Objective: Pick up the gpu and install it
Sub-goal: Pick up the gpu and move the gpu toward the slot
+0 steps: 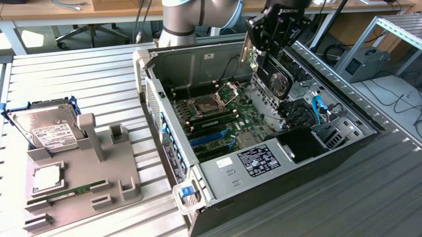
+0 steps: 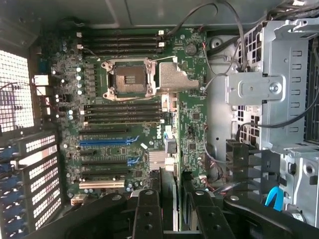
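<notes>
- gpu sits edge-on between the two fingers of the gripper. The jaws are pinching it from both sides.
- The wrist view gives just that thin dark edge. The exterior view shows the card's broad face with one round fan, hanging below the gripper over the far side of the open case, toward the exterior view's right. It is not seated in any slot.
- Below the card in the wrist view is the motherboard, with one CPU socket, its cover open and load plate swung aside. There is one long blue slot among black ones, one of which has a blue latch.
- Also in the wrist view, one silver drive cage stands beside the board and one blue cable runs near it.
- The exterior view adds what the wrist camera misses. One grey holder fixture sits on the slatted metal table, well apart from the case on the exterior view's left.
- The fixture carries one hard drive, leaning with its white label up, and one green memory stick lying flat.
- Furthest back are the arm behind the case, then desks and one office chair.
</notes>
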Available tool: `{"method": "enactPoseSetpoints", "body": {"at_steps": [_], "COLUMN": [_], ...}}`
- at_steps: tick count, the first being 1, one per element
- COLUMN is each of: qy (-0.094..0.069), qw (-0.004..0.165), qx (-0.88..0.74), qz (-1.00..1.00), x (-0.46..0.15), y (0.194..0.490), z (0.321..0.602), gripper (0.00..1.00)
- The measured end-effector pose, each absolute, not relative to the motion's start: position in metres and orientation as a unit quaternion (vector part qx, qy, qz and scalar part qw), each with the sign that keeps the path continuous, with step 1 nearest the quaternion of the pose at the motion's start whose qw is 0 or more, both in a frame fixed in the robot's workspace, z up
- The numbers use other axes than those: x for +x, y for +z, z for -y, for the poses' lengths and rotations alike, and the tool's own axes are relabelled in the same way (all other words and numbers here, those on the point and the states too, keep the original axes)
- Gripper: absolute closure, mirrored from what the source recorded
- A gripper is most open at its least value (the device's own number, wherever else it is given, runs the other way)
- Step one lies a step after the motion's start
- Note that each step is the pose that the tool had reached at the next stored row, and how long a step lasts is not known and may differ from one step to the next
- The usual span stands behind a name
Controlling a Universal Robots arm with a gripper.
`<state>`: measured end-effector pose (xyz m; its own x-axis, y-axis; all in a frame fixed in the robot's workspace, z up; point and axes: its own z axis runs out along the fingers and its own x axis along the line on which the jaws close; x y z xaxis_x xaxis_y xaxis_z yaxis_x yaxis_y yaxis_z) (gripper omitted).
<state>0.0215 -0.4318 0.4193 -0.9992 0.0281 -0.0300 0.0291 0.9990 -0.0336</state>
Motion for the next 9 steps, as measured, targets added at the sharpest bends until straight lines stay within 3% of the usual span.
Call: {"method": "enactPoseSetpoints", "body": {"at_steps": [9], "qy": [-0.018], "qw": [0.015], "qx": [0.008], "qz": [-1.000], "x": [0.0222], "y": [0.4148], "z": [0.4191], "gripper": [0.73]}}
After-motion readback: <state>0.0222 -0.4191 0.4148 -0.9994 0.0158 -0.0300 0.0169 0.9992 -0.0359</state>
